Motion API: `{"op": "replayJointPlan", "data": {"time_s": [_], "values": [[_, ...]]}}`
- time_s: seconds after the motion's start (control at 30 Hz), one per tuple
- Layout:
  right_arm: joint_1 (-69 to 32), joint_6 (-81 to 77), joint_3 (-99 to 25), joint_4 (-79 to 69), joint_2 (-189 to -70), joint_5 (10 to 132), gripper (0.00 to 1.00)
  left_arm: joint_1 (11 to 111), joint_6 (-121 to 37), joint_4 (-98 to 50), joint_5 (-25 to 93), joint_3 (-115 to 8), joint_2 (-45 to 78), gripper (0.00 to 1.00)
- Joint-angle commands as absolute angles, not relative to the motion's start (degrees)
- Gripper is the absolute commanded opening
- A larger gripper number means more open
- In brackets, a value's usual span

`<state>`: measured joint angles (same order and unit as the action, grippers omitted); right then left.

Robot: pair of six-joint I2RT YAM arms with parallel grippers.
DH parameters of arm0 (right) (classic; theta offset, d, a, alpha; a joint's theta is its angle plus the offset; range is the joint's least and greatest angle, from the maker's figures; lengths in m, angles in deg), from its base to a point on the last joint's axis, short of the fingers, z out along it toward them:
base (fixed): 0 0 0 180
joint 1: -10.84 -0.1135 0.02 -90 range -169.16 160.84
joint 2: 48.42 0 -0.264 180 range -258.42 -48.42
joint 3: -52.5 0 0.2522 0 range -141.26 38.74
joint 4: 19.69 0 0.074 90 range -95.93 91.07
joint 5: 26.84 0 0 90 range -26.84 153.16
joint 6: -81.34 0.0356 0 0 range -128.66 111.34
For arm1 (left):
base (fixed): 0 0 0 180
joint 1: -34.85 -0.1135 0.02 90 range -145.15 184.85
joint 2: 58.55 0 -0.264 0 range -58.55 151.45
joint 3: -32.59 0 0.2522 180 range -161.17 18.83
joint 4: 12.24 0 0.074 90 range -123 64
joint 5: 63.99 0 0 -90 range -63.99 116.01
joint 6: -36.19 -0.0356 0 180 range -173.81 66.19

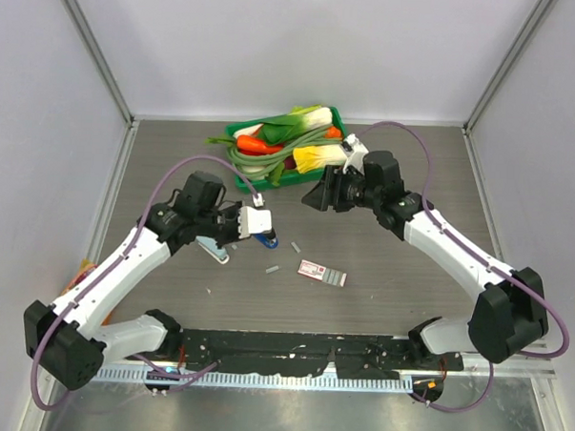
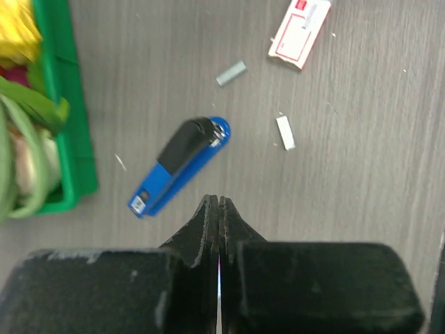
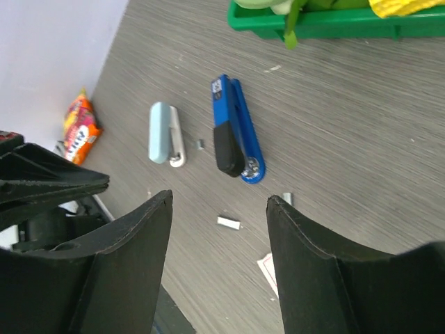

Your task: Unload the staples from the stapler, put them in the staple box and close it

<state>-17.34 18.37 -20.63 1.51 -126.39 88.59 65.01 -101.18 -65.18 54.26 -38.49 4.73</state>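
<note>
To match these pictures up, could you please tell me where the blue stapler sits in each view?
Top view: the stapler lies left of centre, partly under the left arm's end.
Left wrist: the stapler slants across the left-centre.
Right wrist: the stapler lies in the upper middle.
Shared landmark: the green tray of vegetables, seen at the left edge and along the top.

Glossy blue plastic stapler [image 2: 174, 182] on matt grey wood-grain table [image 2: 361, 209]; silvery metal staples [image 2: 231, 73]
</note>
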Motion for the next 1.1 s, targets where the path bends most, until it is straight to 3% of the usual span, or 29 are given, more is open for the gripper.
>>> {"op": "replayJointPlan", "data": {"time_s": [0.0,0.2,0.4,0.5,0.63,0.83,1.07], "values": [[-20.3,11.1,-19.9,5.4,-125.8,79.7,0.62,63.2,-95.2,-72.0,51.3,-40.4,7.1,0.00],[-29.0,7.2,-20.6,10.8,-133.5,66.3,0.61,59.1,-86.9,-75.7,53.0,-46.6,15.8,0.00],[-35.4,7.1,-20.3,11.0,-138.3,55.4,0.60,58.0,-80.8,-67.4,54.0,-43.7,12.3,0.01],[-37.3,6.5,-20.0,10.3,-140.6,52.4,0.60,58.0,-78.7,-66.9,55.8,-44.0,12.1,0.07],[-39.1,5.9,-20.0,8.7,-143.3,49.8,0.60,57.9,-77.3,-67.5,55.3,-44.8,13.5,0.42],[-40.0,5.2,-19.4,4.7,-145.8,46.6,0.59,58.0,-76.1,-67.0,55.1,-44.3,13.3,0.65],[-40.0,4.8,-19.8,1.5,-149.3,48.0,0.54,57.9,-73.5,-66.9,55.5,-46.2,14.6,0.77]]}}
